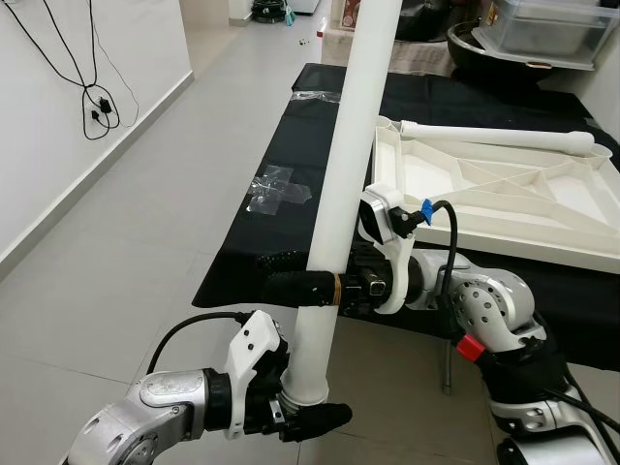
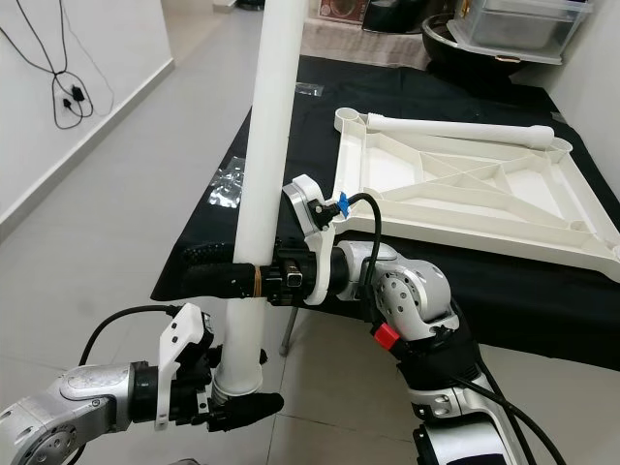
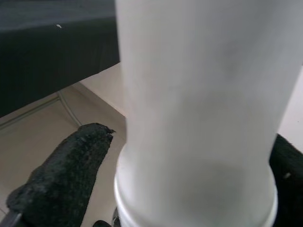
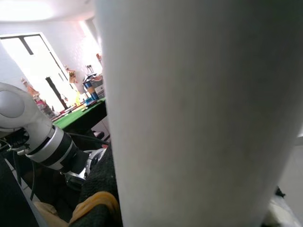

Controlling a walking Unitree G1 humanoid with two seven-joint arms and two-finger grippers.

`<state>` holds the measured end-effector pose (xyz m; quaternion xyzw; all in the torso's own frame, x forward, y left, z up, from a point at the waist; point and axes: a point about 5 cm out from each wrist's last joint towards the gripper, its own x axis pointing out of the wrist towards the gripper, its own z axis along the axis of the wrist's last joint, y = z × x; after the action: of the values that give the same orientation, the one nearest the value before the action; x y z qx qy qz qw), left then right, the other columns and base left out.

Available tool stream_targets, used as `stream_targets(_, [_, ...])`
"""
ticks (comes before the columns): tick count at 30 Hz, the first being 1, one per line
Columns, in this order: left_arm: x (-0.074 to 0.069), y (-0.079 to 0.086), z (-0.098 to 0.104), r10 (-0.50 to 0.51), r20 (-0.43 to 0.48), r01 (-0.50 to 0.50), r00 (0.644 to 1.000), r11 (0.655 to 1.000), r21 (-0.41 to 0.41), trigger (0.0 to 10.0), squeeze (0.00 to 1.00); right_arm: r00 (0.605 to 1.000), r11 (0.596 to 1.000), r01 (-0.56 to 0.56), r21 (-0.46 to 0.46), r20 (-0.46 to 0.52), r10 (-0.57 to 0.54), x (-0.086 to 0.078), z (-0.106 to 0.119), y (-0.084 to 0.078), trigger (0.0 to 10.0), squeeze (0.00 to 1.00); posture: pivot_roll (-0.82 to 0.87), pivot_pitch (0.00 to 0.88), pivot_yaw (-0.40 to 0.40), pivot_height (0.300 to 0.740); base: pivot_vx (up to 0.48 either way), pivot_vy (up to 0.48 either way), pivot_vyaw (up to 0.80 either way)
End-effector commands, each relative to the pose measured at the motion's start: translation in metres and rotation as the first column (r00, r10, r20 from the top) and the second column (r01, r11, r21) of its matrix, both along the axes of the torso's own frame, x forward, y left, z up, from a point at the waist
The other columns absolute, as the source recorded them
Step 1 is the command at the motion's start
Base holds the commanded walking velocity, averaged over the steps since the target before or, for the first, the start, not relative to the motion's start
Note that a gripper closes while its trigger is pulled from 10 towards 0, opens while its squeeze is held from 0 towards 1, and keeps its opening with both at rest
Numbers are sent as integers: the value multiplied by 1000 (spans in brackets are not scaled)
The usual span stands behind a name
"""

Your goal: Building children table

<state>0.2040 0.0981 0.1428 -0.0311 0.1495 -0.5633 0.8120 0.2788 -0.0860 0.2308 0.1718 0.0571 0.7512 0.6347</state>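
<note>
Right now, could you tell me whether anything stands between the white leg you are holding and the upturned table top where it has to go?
Nothing visible does. The right gripper holds the white leg upright beside the black-covered table; the table top lies past it, one leg resting across it.

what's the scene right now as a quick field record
held part: white table leg, upright, slightly tilted
left end effector: open around the leg's lower end
right end effector: shut on the leg higher up
tabletop: white tabletop lying underside up on black cloth
second leg: second leg lying across the tabletop's far edge
other: clear plastic wrap on the cloth
floor: grey tiles
</note>
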Motion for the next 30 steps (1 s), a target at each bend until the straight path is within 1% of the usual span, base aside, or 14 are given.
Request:
stream_targets(1, [1,4,-4,19,-5,-19,1000,1000,19,10000,1000,1000,1000,-6,-2,23,6,0,3,-1,0,0,80,98,-73,740,0,0,0])
stream_targets(6, [1,6,-6,42,16,-43,999,998,41,10000,1000,999,1000,22,-9,46,-22,4,4,-6,0,0,83,93,-74,740,0,0,0])
stream_targets(7, [0,6,-7,44,22,-45,999,998,49,10000,0,998,999,35,-11,54,-35,6,5,-8,0,0,83,93,-74,740,0,0,0])
stream_targets(9, [-6,6,-11,56,17,-57,998,997,55,10000,0,994,996,92,-10,68,-91,11,7,-17,0,0,82,91,-75,740,0,0,0])
stream_targets(10, [-14,8,-15,95,-5,-95,995,994,51,10000,0,971,977,215,-1,103,-214,22,11,-34,0,0,84,91,-76,740,0,0,0])
stream_targets(17, [-19,16,-22,200,-4,-199,980,978,63,10000,0,895,906,424,9,149,-420,38,18,-58,0,0,84,83,-75,740,0,0,0])
stream_targets(18, [-18,18,-23,263,18,-264,965,963,58,10000,0,845,859,512,19,169,-507,44,21,-64,10000,0,86,79,-72,740,0,0,0])
stream_targets(21, [-17,20,-22,314,25,-315,949,948,42,10000,0,796,813,582,32,181,-577,48,25,-68,10000,0,86,75,-68,740,0,0,0])
stream_targets(22, [-13,20,-17,386,57,-388,921,922,16,10000,0,677,699,713,55,207,-706,57,30,-73,10000,0,86,73,-65,740,0,0,0])
stream_targets(23, [-9,20,-11,457,100,-458,884,889,-11,10000,0,481,519,850,89,267,-835,65,35,-80,10000,0,89,68,-67,740,0,0,0])
stream_targets(24, [-9,20,-11,457,100,-458,884,889,-11,10000,0,481,519,850,89,267,-835,65,35,-80,10000,0,89,68,-67,740,0,0,0])
stream_targets(25, [-7,20,-7,500,128,-500,857,865,-32,10000,0,338,389,912,128,302,-891,69,39,-85,10000,0,89,68,-67,740,0,0,0])
stream_targets(27, [-6,13,0,562,182,-559,807,826,-73,10000,0,162,212,956,203,238,-958,65,39,-87,10000,0,95,40,-71,740,0,0,0])
stream_targets(30, [-4,13,2,615,211,-613,760,786,-81,10000,0,114,174,960,220,263,-958,58,36,-81,10000,0,99,38,-70,740,0,0,0])
